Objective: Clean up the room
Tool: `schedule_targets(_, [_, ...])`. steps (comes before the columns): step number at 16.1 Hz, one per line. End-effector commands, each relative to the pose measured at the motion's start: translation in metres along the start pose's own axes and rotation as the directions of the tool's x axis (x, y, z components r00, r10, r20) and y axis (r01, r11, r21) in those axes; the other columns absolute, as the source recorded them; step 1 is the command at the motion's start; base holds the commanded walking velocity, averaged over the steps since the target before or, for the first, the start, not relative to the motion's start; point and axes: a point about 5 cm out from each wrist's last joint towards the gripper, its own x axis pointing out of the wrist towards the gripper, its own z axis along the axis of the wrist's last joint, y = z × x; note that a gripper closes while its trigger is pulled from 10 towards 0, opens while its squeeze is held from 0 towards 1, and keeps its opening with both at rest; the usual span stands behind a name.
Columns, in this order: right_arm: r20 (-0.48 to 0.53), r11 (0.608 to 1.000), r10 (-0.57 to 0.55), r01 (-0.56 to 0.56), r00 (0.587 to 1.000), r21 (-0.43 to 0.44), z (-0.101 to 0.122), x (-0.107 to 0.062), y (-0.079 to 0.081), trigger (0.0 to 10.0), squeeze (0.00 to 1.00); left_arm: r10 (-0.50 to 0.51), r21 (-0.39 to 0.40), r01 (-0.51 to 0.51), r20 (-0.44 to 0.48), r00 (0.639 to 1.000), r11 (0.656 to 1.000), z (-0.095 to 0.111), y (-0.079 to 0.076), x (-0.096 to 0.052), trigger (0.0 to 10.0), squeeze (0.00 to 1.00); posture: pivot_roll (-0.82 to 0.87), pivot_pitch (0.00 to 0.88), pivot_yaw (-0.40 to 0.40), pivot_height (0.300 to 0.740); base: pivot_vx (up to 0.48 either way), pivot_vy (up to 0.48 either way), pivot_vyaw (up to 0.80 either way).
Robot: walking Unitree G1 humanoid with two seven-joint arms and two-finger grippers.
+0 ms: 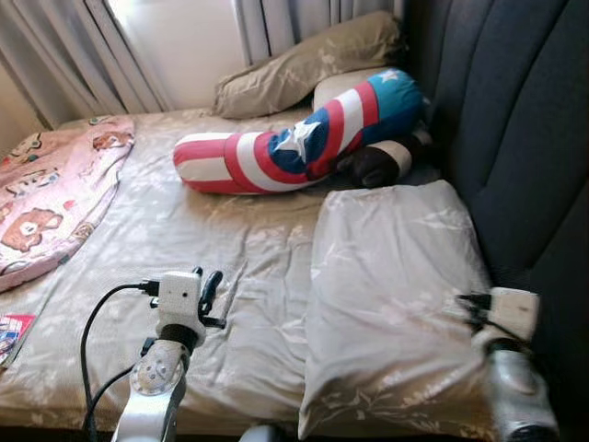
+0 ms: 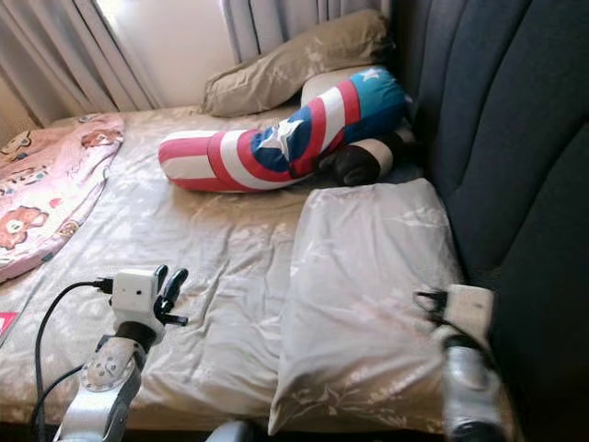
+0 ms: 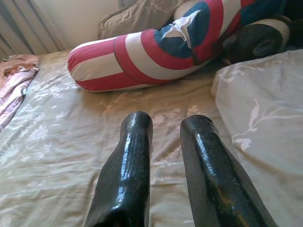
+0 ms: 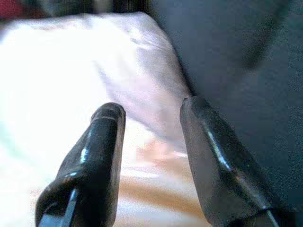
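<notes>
A large beige pillow (image 1: 391,304) lies on the near right of the bed, against the dark headboard (image 1: 515,138). My right gripper (image 4: 151,109) is open at that pillow's right edge, between it and the headboard, with nothing between its fingers. My left gripper (image 1: 212,284) hovers low over the wrinkled beige sheet (image 1: 202,230), left of the pillow. It is open and empty, pointing up the bed. A red, white and blue star bolster (image 1: 304,138) lies across the bed farther up.
A second beige pillow (image 1: 304,60) leans at the far end under the curtains (image 1: 83,55). A dark round cushion (image 1: 377,164) sits beside the bolster. A pink cartoon blanket (image 1: 51,189) covers the left side. A small printed item (image 1: 11,331) lies at the left edge.
</notes>
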Motion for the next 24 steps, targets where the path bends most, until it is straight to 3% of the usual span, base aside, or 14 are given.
schedule_targets(1, [0.039,0.999,0.038,-0.039,0.999,0.025,0.004,-0.002,0.009,10.0,0.0,0.026,-0.009,-0.026,-0.02,0.999,1.0,-0.007,0.007,-0.002,10.0,0.0,-0.03,0.0,0.103,0.661,0.0,0.0,0.0])
schedule_targets(4, [0.071,0.994,0.081,-0.086,0.994,0.069,0.004,-0.007,0.021,10.0,0.0,0.046,-0.019,-0.047,-0.059,0.997,0.999,-0.019,0.01,-0.004,10.0,0.0,-0.04,0.0,0.103,0.666,0.0,0.0,0.0])
schedule_targets(9, [-0.024,0.985,0.133,-0.13,0.991,0.111,-0.018,-0.017,0.03,10.0,0.0,0.071,-0.071,-0.08,-0.129,0.989,0.994,-0.041,0.007,-0.005,10.0,0.0,-0.06,0.0,0.097,0.716,0.0,0.0,0.0])
schedule_targets(11, [-0.05,0.985,0.133,-0.127,0.99,0.118,-0.022,-0.016,0.031,10.0,0.0,0.089,-0.1,-0.109,-0.187,0.978,0.989,-0.056,0.009,-0.009,10.0,0.0,-0.06,0.0,0.093,0.74,0.0,0.0,0.0])
schedule_targets(16, [-0.143,0.988,0.111,-0.094,0.983,0.121,-0.035,-0.016,0.028,10.0,0.0,0.094,-0.129,-0.138,-0.299,0.95,0.982,-0.081,0.01,-0.014,10.0,0.0,-0.05,0.0,0.076,0.74,0.0,0.0,0.0])
schedule_targets(18, [-0.341,0.99,0.133,-0.11,0.931,0.084,-0.07,-0.033,0.031,10.0,0.0,0.067,-0.132,-0.153,-0.506,0.86,0.979,-0.119,0.006,-0.032,10.0,0.0,-0.05,0.0,0.08,0.74,0.0,0.0,0.0])
schedule_targets(19, [-0.398,0.992,0.125,-0.108,0.909,0.065,-0.08,-0.04,0.031,10.0,0.0,0.053,-0.11,-0.14,-0.568,0.821,0.984,-0.128,0.005,-0.04,10.0,0.0,-0.05,0.0,0.087,0.74,0.0,0.0,0.0])
schedule_targets(24, [-0.533,0.994,0.097,-0.051,0.84,0.101,-0.112,-0.069,0.032,10.0,0.0,0.053,-0.048,-0.121,-0.701,0.711,0.991,-0.153,0.003,-0.069,10.0,0.0,-0.05,0.0,0.107,0.74,0.0,0.0,0.0])
